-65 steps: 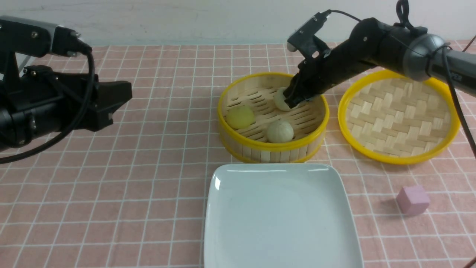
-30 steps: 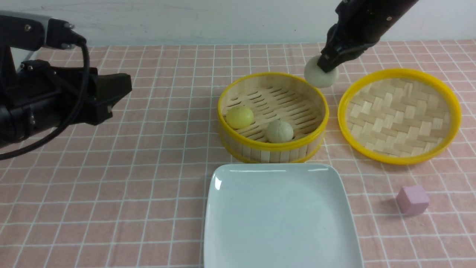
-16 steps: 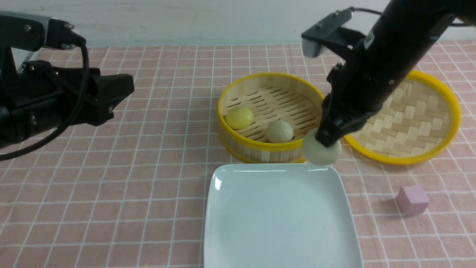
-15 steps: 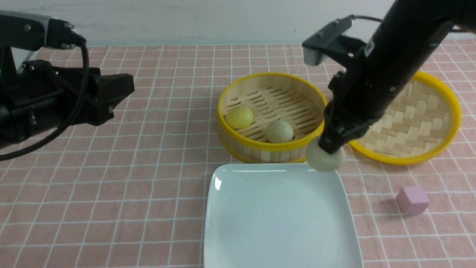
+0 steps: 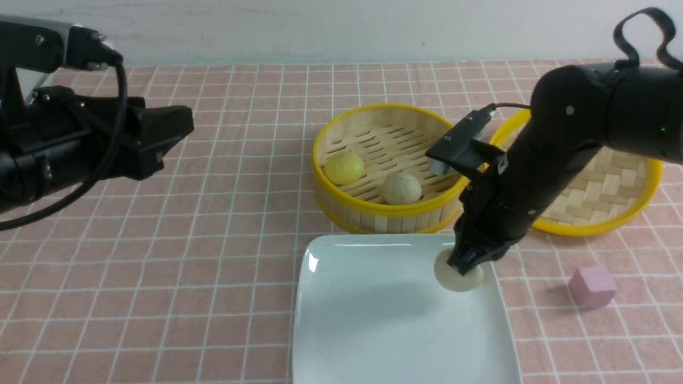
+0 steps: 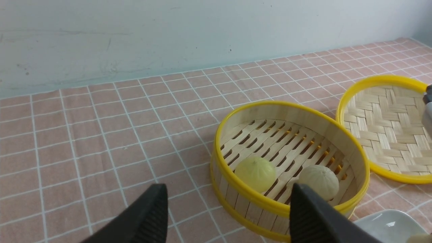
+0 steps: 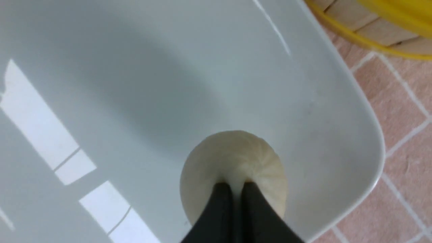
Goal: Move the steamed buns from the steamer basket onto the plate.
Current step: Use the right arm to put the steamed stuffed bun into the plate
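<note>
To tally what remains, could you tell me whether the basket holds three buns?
No, the basket holds only two, a yellow bun and a beige bun; the third bun is over the plate.

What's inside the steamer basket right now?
In the steamer basket: a yellow bun and a pale pleated bun on the slats. The right arm covers its right edge.

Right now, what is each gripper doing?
Left gripper: open, holding nothing.
Right gripper: shut on the pale bun, on or just above the plate.
</note>
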